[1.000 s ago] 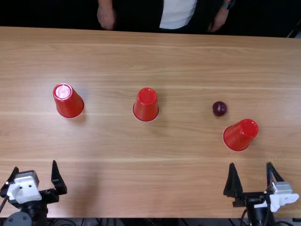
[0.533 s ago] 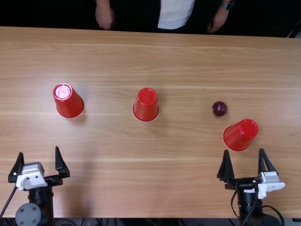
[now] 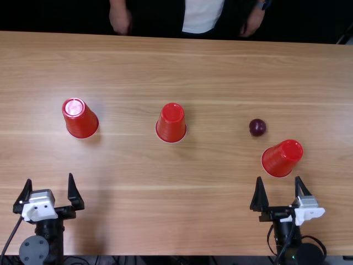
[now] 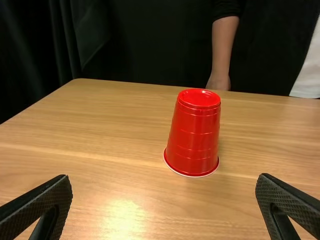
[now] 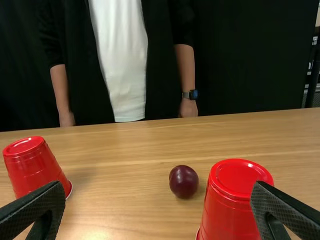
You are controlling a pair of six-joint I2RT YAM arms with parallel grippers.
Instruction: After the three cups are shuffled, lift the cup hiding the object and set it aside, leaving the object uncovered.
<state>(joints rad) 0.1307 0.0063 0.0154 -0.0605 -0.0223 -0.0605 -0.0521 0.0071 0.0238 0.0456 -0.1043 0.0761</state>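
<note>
Three red cups stand upside down on the table: the left cup (image 3: 79,118) (image 4: 193,133), the middle cup (image 3: 171,123) (image 5: 33,166) and the right cup (image 3: 282,157) (image 5: 234,199). A dark red ball (image 3: 257,127) (image 5: 183,181) lies uncovered just beyond the right cup, towards the middle. My left gripper (image 3: 48,191) (image 4: 160,210) is open near the table's front edge, in front of the left cup. My right gripper (image 3: 278,192) (image 5: 160,215) is open just in front of the right cup, holding nothing.
A person stands behind the table's far edge (image 3: 176,36), hands hanging down and touching nothing. Bare wood lies between the cups and between the grippers.
Both grippers have moved a little forward from the near edge, the left one rightward, the right one leftward toward the right cup. Cups and ball have not moved.
</note>
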